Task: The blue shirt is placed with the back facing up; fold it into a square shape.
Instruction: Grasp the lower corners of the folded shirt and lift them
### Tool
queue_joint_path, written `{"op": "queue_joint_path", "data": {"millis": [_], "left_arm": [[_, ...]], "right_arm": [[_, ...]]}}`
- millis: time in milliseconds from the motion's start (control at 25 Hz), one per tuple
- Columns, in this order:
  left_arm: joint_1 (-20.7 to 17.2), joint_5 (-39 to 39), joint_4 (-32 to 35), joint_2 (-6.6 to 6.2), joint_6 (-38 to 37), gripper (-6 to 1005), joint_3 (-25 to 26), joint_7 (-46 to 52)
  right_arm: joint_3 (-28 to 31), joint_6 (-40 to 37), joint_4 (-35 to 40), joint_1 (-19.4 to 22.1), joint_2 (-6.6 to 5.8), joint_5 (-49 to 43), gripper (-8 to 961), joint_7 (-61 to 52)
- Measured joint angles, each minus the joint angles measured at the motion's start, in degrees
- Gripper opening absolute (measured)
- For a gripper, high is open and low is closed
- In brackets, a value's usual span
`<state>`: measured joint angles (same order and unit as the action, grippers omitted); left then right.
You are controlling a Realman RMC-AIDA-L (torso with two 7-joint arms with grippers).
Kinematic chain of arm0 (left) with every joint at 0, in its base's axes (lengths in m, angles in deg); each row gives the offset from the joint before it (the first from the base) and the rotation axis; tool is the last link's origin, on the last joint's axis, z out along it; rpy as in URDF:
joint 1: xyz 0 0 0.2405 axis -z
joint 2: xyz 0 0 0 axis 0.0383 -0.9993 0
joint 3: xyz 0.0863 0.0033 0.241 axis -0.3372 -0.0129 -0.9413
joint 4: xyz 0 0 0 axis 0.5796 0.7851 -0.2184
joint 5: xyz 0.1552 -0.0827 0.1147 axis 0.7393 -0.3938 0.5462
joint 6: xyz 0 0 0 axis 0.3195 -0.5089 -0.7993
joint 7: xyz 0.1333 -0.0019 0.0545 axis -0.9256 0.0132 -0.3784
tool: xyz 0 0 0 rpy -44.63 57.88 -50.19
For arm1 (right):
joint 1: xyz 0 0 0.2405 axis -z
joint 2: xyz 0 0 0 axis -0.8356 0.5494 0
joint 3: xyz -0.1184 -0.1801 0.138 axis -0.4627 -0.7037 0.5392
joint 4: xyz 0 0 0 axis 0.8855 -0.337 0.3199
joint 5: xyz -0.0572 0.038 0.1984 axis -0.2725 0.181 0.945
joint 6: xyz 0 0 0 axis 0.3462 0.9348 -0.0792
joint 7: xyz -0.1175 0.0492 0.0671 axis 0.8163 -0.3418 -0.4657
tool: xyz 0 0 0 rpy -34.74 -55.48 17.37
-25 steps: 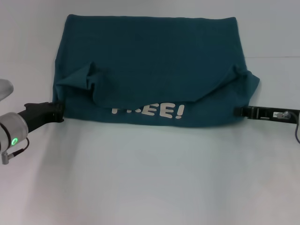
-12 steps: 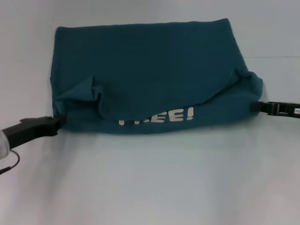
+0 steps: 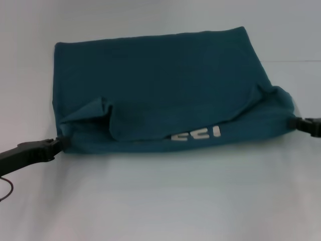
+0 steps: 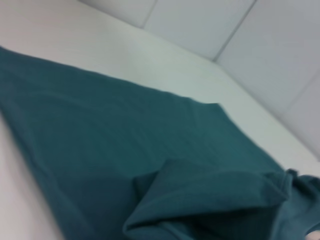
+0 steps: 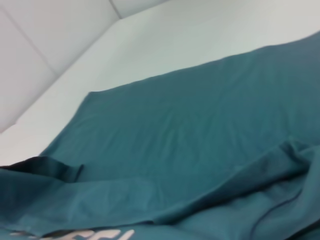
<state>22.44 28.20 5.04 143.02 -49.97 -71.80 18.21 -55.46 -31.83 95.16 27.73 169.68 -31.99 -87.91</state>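
The blue shirt [image 3: 165, 85] is lying on the table [image 3: 160, 201]. The left gripper [image 3: 56, 144] and right gripper [image 3: 296, 123] are pinching its near corners. Uneven pulling could be bunching the fold.

From my station I get soft, even light, faint shadow under the blue shirt [image 3: 165, 85] toward 6 o'clock, both wrist views blurred.

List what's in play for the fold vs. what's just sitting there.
In play: blue shirt; left gripper at its near left corner; right gripper at its near right corner.
Just there: white table, nothing else on it.
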Motion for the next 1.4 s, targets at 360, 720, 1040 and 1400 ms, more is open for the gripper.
{"op": "queue_joint_path", "data": {"millis": [360,720,1040,1400], "left_arm": [[-0.91,1.73,1.20,-1.26,-14.37,16,6.92,1.39],[-2.14,2.84,1.46,-1.92,-21.01,16,13.14,1.58],[-3.99,3.15,2.09,-2.20,-26.19,16,14.85,1.61],[-5.31,6.28,3.33,-2.23,-31.42,16,17.02,1.61]], "right_arm": [[4.96,-12.96,5.50,4.64,0.23,-0.01,81,5.13],[10.47,-22.61,6.90,5.65,-0.40,-0.01,87,8.10],[10.51,-27.77,9.33,6.70,-0.45,-0.22,92,8.77],[10.65,-33.21,9.74,9.77,-0.96,-1.09,98,10.17]]}}
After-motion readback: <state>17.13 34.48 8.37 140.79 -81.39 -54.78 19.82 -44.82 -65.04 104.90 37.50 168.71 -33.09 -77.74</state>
